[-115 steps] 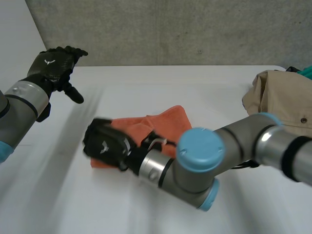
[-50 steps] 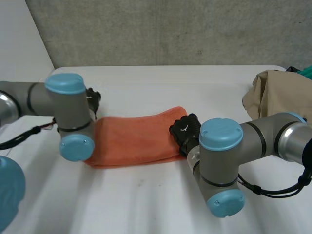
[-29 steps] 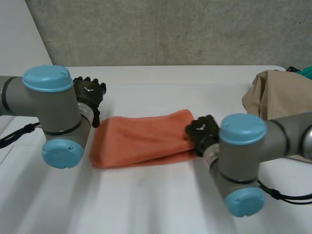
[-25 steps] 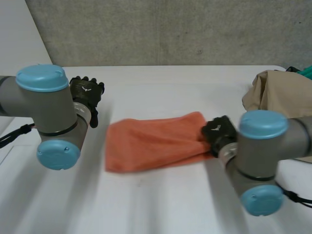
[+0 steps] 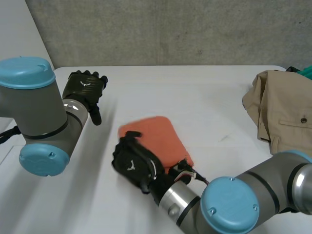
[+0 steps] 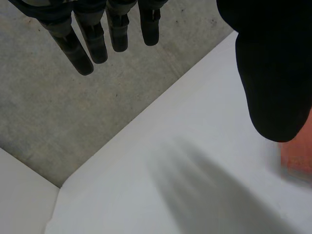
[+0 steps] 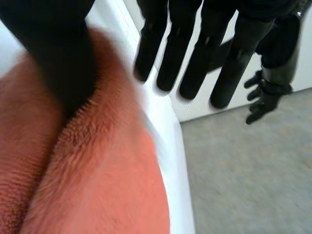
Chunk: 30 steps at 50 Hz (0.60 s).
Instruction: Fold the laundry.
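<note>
An orange towel [image 5: 157, 137] lies folded into a short rectangle at the middle of the white table [image 5: 214, 97]. My right hand [image 5: 130, 163] is moving at the towel's near left edge, with its arm reaching across from the right. In the right wrist view that hand [image 7: 170, 44] is open: its fingers stretch straight past the towel's [image 7: 97, 185] edge and the thumb lies on the pile. My left hand [image 5: 86, 87] hovers open to the left of the towel, apart from it. The left wrist view shows the left hand [image 6: 117, 24] with straight fingers over bare table, and a strip of the towel [image 6: 298, 157] beside its thumb.
A heap of beige trousers [image 5: 282, 112] lies at the table's right edge, with a bit of teal cloth [image 5: 305, 71] behind it. A concrete wall runs behind the table. My left hand [image 7: 263, 97] also shows in the right wrist view, beyond the right hand's fingertips.
The towel, stretched long between both hands a second ago, is now folded over into a short rectangle. My right hand swung from its right end to its left edge. My left hand stayed left of the towel.
</note>
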### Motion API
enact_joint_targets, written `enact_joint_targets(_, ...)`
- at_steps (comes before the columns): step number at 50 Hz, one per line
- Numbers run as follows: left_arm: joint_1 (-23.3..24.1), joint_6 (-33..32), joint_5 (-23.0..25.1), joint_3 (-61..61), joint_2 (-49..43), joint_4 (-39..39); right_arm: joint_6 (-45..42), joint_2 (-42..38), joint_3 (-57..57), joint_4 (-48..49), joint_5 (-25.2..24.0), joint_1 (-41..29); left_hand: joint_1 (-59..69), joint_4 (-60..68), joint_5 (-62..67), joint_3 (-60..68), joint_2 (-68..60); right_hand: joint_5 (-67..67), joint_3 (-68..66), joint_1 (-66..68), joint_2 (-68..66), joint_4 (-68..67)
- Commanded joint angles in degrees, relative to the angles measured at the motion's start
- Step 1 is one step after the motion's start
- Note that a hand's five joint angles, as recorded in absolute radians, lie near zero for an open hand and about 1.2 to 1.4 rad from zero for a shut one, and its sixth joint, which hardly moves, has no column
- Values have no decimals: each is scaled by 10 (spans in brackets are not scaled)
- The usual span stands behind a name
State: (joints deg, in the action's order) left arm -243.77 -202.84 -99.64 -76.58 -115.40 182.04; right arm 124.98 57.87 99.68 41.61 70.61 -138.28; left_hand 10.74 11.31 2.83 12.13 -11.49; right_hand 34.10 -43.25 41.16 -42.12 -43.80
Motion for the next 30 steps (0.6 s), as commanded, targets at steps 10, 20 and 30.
enact_joint_targets(10, 71, 30, 1, 59, -1, -22, 424, 97, -116, -308, 106, 128, -7, -13, -28, -21, 15, -341, 332, -312, 321, 338)
enact_joint_targets(20, 160, 103, 1, 109, -70, -108, 472, -27, -337, -569, 46, 153, -7, -13, -28, -21, 15, -341, 332, -312, 321, 338)
enact_joint_targets(30, 154, 133, -60, 125, -177, -162, 439, -130, -441, -646, 62, 147, -7, -13, -28, -21, 15, -341, 332, -312, 321, 338)
